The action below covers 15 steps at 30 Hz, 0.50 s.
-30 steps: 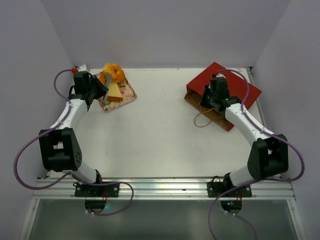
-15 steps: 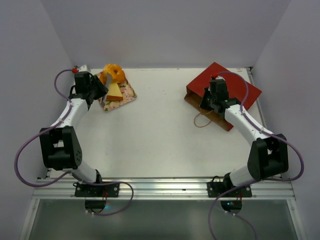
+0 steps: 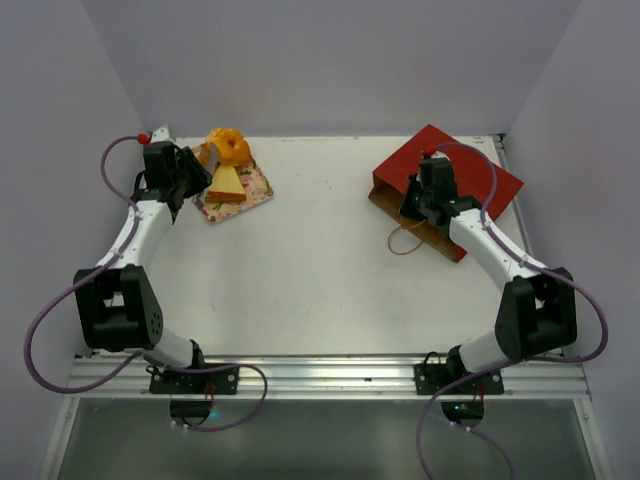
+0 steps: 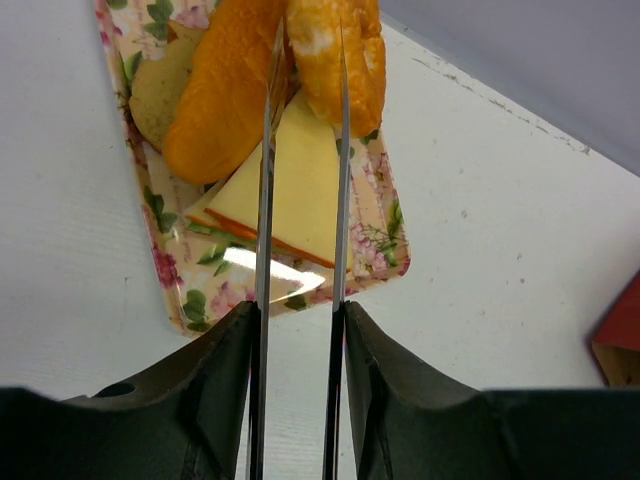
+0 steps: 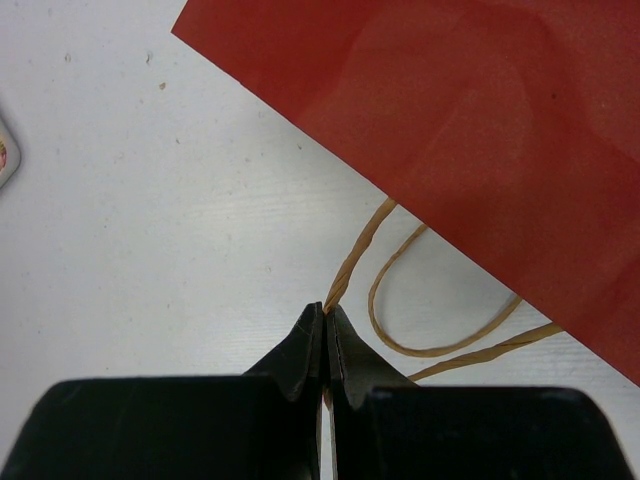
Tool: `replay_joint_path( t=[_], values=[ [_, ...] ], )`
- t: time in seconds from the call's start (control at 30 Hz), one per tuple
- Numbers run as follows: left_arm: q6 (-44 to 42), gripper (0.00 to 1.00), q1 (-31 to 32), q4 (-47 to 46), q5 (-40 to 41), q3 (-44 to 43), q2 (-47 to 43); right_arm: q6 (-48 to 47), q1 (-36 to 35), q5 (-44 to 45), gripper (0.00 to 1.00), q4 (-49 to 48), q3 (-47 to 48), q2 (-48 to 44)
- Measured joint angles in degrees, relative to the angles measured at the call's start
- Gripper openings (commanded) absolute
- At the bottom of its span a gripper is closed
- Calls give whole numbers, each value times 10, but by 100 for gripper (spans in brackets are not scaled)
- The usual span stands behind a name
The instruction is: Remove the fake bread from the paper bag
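The fake bread lies on a floral tray [image 3: 257, 190] at the back left: an orange ring doughnut [image 3: 229, 147], a yellow sandwich wedge [image 3: 227, 184], an orange bun [image 4: 220, 90] and a tan piece [image 4: 158, 92]. My left gripper [image 3: 204, 168] hovers at the tray's left side. In the left wrist view the left gripper [image 4: 309, 32] is open, its thin blades apart above the wedge [image 4: 300, 190] and gripping nothing. The dark-red paper bag [image 3: 470, 172] lies open on its side at the back right. My right gripper [image 5: 326, 312] is shut on the bag's cord handle [image 5: 352, 262] near the bag mouth.
The white side walls stand close to both arms. A second loop of cord [image 5: 400, 345] lies on the table beside the bag [image 5: 480, 120]. The tray's corner [image 5: 5, 160] shows at the left edge of the right wrist view.
My left gripper's blades have spread apart and the left arm has drawn back a little from the tray. The right arm and the bag have stayed put.
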<state>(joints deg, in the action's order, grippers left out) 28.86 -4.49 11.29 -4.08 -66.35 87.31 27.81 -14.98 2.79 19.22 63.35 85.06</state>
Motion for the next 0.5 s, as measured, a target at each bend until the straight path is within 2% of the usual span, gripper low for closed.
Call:
replay_joint_path(
  t=[0.5],
  values=[
    [-6, 44, 0, 8, 8, 37, -82, 0, 0, -4, 0, 0, 0, 0]
  ],
)
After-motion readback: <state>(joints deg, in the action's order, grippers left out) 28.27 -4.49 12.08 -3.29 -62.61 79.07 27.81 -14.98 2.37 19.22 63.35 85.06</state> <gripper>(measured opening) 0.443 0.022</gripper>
